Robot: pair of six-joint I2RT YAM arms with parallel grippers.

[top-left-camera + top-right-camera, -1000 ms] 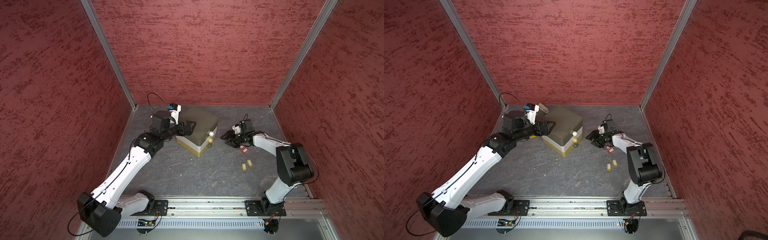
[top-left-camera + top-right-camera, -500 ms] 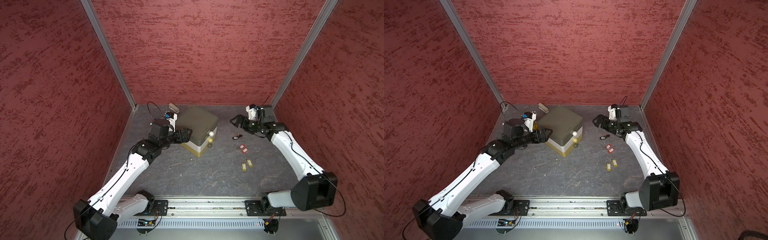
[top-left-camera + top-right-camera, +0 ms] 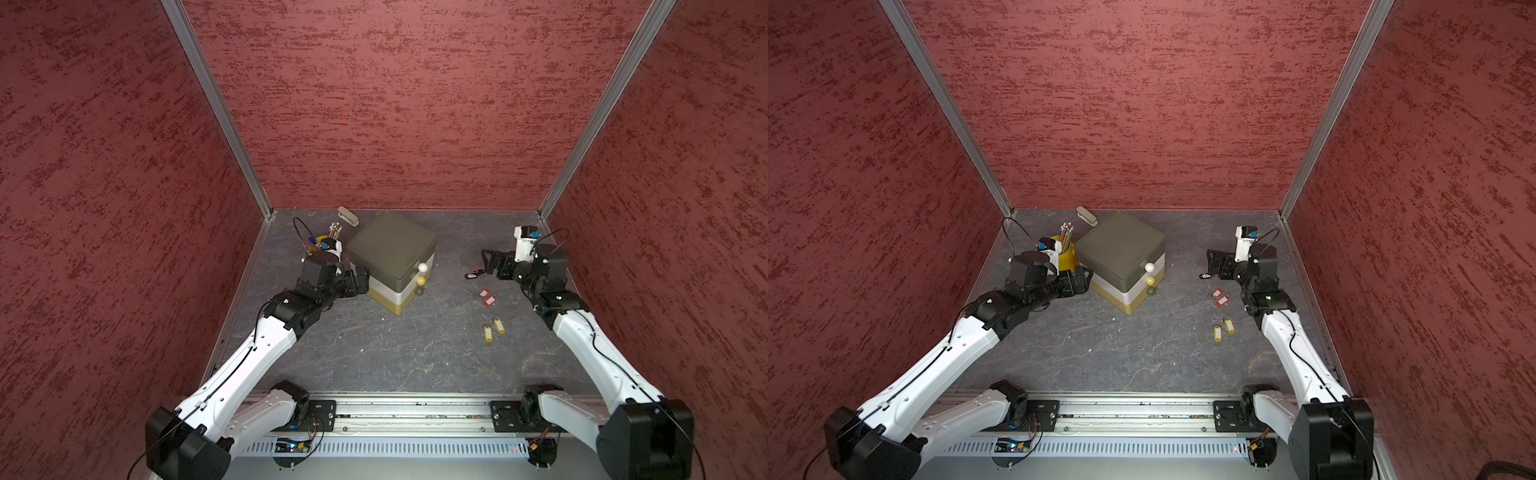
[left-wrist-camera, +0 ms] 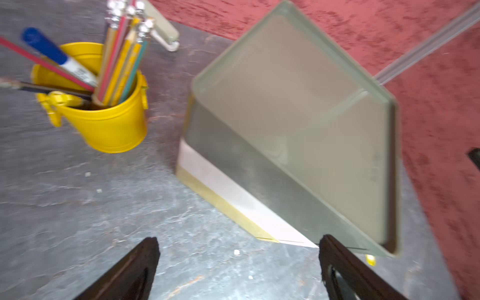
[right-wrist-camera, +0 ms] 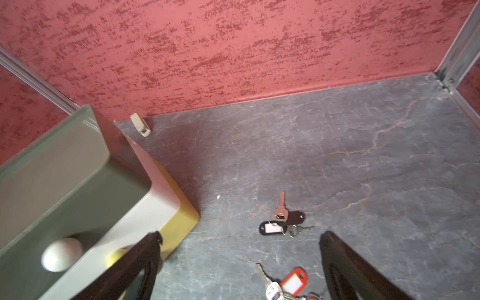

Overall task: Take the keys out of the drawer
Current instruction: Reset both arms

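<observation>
The drawer unit has an olive top, a white middle and a yellow bottom, and all its fronts sit flush. The keys lie on the floor to its right: black-tagged keys, red-tagged keys and yellow-tagged keys. My right gripper hangs open high above the floor, to the right of the black-tagged keys, holding nothing. My left gripper is open beside the unit's left wall, with bare floor between its fingers.
A yellow cup of pencils and pens stands left of the unit, right behind my left wrist. A beige stapler lies by the back wall. Red walls close in on three sides.
My right gripper opened wide and lifted back toward the right wall, leaving the black-tagged keys on the floor. My left gripper drew back a little from the drawer unit.
</observation>
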